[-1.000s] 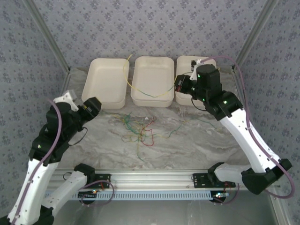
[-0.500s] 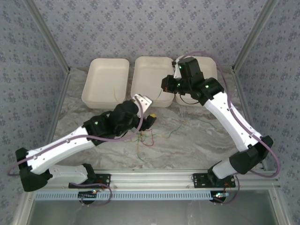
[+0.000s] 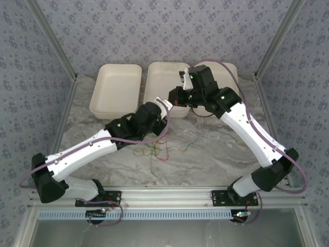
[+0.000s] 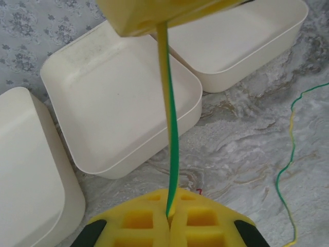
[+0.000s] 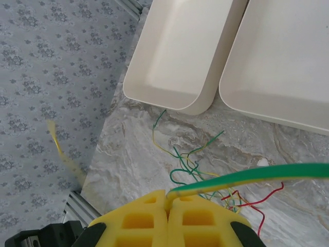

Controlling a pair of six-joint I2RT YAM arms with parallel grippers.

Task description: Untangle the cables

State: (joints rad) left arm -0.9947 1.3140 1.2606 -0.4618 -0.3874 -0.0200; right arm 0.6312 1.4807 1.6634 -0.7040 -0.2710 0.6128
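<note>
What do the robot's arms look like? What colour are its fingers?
Both arms are long white tubes with chunky black joints. A purplish-grey cable loops along the left arm and the right arm. Little green lights glow on the right arm's black parts. The fingers are bright yellow blocks with square hollows.

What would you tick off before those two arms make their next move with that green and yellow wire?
1. Grip of the left gripper on the green-yellow cable: ok, shut on it.
2. Grip of the right gripper on the same cable: ok, shut on it.
3. Stretch of cable between both grippers straight, with no knot: ok.
4. Its far ends free of the loose cables on the table: cannot tell.
5. Loose cables separated: not ok, they lie tangled.
</note>
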